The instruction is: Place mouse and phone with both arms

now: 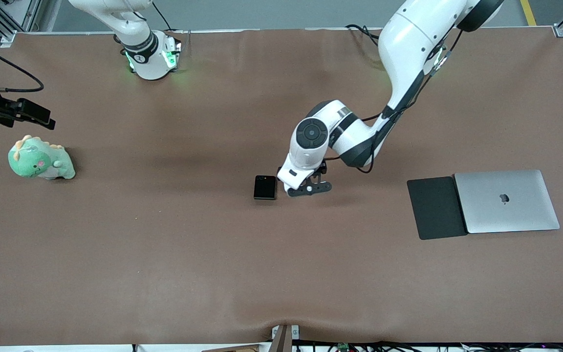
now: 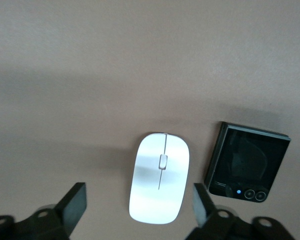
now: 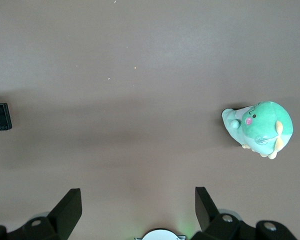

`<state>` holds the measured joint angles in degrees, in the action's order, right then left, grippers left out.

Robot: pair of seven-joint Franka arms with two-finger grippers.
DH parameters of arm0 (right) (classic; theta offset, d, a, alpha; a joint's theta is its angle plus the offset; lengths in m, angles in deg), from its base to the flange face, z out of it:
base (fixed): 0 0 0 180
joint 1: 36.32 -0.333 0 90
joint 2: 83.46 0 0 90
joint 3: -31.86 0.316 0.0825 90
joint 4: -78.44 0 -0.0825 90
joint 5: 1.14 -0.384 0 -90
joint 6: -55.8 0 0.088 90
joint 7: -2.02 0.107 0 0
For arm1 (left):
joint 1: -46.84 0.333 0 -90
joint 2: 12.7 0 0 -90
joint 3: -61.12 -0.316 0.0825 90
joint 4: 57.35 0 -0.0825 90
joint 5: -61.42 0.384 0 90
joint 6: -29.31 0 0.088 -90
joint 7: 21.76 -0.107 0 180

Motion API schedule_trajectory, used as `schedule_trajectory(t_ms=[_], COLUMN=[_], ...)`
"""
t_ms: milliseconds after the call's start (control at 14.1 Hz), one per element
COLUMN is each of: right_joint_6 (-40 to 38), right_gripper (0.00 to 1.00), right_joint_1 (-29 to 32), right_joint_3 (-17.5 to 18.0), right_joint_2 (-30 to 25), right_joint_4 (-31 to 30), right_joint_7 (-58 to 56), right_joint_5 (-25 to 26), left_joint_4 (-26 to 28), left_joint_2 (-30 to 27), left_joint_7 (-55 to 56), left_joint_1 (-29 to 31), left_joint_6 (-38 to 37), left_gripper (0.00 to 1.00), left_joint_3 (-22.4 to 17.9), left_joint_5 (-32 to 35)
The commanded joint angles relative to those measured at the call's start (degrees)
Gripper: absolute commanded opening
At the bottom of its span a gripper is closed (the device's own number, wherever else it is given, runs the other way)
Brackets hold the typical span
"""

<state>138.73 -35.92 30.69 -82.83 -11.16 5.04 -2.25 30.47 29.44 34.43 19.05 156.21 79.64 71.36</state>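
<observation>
Nearest to the front camera lie the flat dark-grey rectangular mat [image 1: 435, 207] and the closed silver laptop [image 1: 506, 201], touching side by side toward the left arm's end of the brown bench [image 1: 164, 269]. Near the middle of the bench lies the small black, nearly square folded phone [image 1: 265, 187], flat, with its two tiny lenses showing. The left gripper [image 1: 309, 187] hangs low just beside the phone, over the small glossy white oval mouse [image 2: 159, 177]; its jaws stand open, one on each side of the mouse and not touching it. The mouse rests on the bench, close to the phone but apart from it. The right gripper [image 1: 27, 113] waits with open jaws over the right arm's end of the bench, above a green plush dinosaur toy [image 1: 39, 159].
</observation>
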Motion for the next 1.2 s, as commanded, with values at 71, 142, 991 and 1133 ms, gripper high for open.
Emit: schedule_trajectory(t_ms=[71, 142, 991, 1133], right_joint_6=[0.0, 0.0, 6.2, 9.7], right_gripper=[1.00, 1.00, 1.00, 1.00], right_joint_1=[-2.7, -3.4, -14.5, -15.2], right_joint_3=[0.0, 0.0, -0.1, -0.1], right_joint_2=[3.8, 5.3, 25.0, 27.0], right_joint_4=[2.0, 2.9, 7.4, 7.4], right_joint_7=[0.8, 0.8, 0.8, 1.0], right_joint_5=[0.1, 0.2, 1.9, 1.5], left_joint_4=[-2.7, -2.8, -2.9, -2.9], left_joint_2=[2.7, 3.3, 5.7, 5.7], left_joint_7=[1.6, 1.6, 2.1, 2.0], left_joint_1=[-4.6, -5.1, -7.8, -7.8], left_joint_6=[1.9, 2.9, 4.7, 4.7], left_gripper=[0.88, 0.87, 0.71, 0.71], left_joint_3=[-3.8, -4.1, -5.8, -5.8], left_joint_5=[1.5, 1.5, 1.6, 1.6])
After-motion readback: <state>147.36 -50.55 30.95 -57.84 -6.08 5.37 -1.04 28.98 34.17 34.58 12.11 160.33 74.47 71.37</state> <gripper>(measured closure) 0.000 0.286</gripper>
